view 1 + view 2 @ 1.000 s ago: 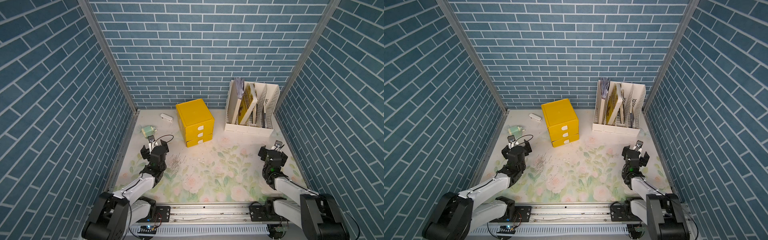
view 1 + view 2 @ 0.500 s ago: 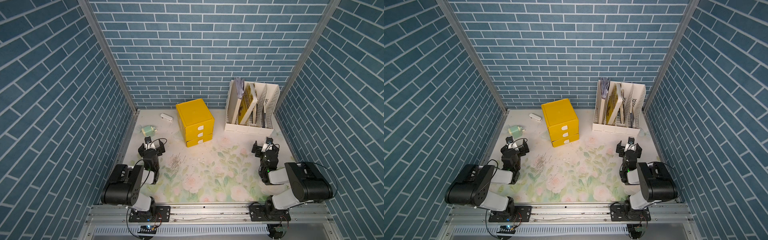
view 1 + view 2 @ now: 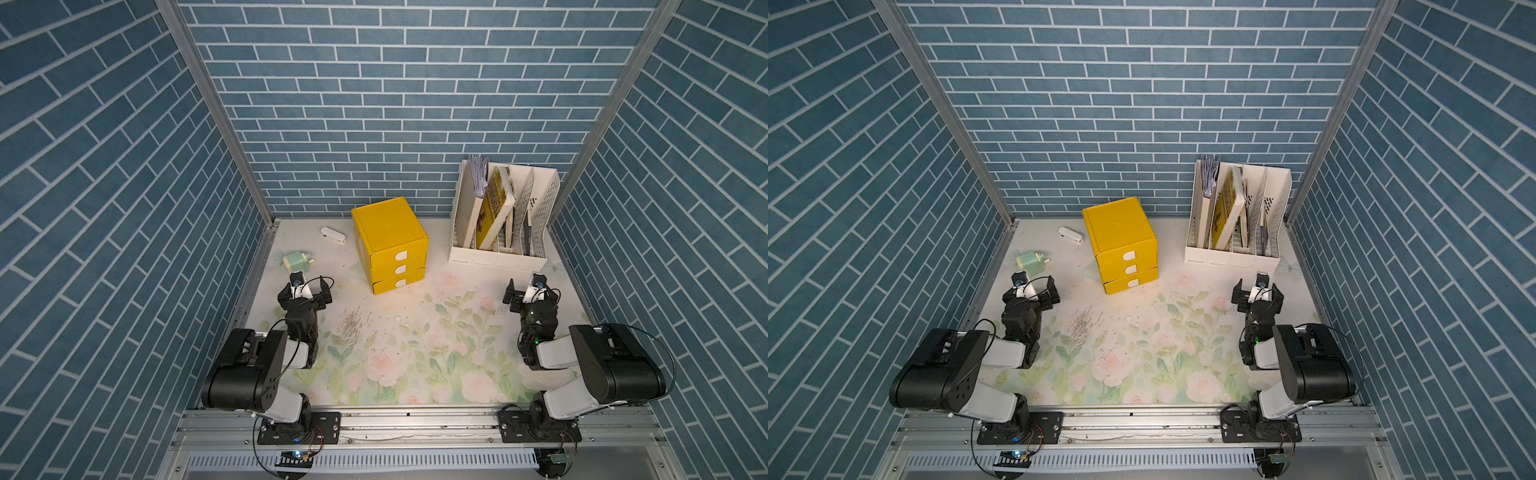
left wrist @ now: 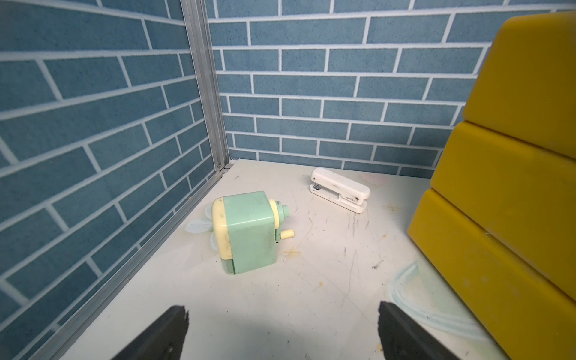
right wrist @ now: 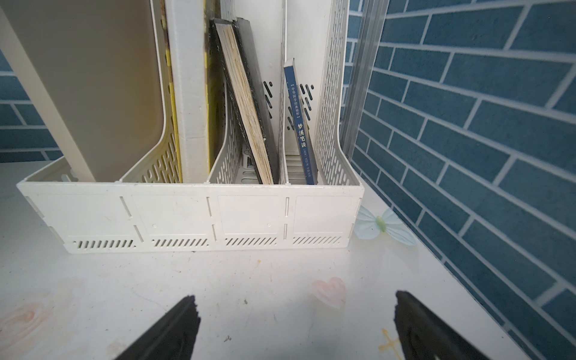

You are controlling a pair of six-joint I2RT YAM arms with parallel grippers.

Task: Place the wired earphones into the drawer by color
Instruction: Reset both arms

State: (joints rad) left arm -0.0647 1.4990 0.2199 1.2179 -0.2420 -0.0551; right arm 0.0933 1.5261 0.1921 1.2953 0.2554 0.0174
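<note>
the yellow drawers (image 3: 397, 270) stay shut at the far middle of the table (image 3: 415, 316). since a second ago both arms have folded back, elbows raised by the near rail (image 3: 415, 419). left gripper (image 3: 304, 293) and right gripper (image 3: 532, 293) hover low, jaws wide apart, empty.

The drawers (image 4: 498, 187) look like smooth yellow plastic, kinda satin, not shiny. File rack (image 5: 174, 215) is white slotted plastic, a bit grubby, with paper books (image 5: 246, 103) in it. Stapler (image 4: 339, 190) and pencil sharpener (image 4: 249, 230) are smooth plastic too, scuffed. Table (image 4: 311, 280) is a matt printed sheet, all scratches and dark marks. Corner post (image 4: 202, 78) is brushed metal; walls (image 4: 311, 84) look grainy and matt.
</note>
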